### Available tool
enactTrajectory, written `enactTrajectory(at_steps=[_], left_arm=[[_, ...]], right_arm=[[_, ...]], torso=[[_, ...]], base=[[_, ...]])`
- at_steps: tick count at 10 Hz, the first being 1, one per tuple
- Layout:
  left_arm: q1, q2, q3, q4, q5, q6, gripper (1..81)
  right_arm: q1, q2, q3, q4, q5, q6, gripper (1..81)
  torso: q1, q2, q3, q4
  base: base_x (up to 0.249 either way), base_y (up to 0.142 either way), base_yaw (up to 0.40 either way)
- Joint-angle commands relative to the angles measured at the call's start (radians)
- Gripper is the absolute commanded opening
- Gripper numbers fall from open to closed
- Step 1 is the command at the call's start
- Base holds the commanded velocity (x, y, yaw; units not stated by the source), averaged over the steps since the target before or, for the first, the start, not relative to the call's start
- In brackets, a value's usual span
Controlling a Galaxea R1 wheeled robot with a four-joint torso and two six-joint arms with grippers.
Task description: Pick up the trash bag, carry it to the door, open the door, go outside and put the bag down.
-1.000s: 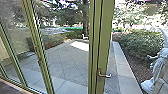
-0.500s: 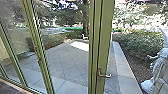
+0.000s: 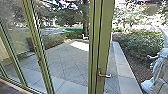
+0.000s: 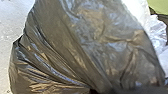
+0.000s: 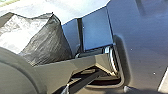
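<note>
Ahead, head view: green door frame (image 3: 106, 45) with lever handle (image 3: 105, 75); paved yard (image 3: 67, 60) beyond, pale statue (image 3: 158, 66) at right. Left wrist view: dark, creased trash bag (image 4: 75, 45), close up. Right wrist view: bag again, whitish inside. Left, right end effector: cannot tell if clenched or released.

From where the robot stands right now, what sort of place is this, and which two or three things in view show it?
Most likely the threshold between a building and its paved yard: a green frame with a lever handle beside glass, stone paving beyond, and a leafy shrub.
</note>
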Motion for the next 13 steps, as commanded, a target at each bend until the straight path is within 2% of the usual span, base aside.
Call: enactTrajectory(at_steps=[1, 4, 9, 13], left_arm=[[-0.038, -0.012, 0.021, -0.011, 0.061, 0.0, 1.0], [-0.038, -0.101, 0.168, -0.03, 0.055, 0.0, 1.0], [-0.038, -0.093, 0.178, -0.027, 0.057, 0.0, 1.0], [-0.038, -0.089, 0.176, -0.027, 0.055, 0.0, 1.0]], right_arm=[[0.032, -0.168, 0.275, -0.007, -0.04, -0.001, 81.1], [0.038, -0.243, 0.382, -0.007, -0.043, -0.003, 81.1], [0.041, -0.484, 0.729, -0.018, -0.037, -0.005, 81.1], [0.052, -0.643, 0.932, -0.033, -0.025, -0.005, 81.1]], torso=[[0.0, 0.0, 0.0, 0.0], [0.0, 0.0, 0.0, 0.0], [0.0, 0.0, 0.0, 0.0], [0.0, 0.0, 0.0, 0.0]], base=[[0.0, 0.0, 0.0], [0.0, 0.0, 0.0], [0.0, 0.0, 0.0], [0.0, 0.0, 0.0]])
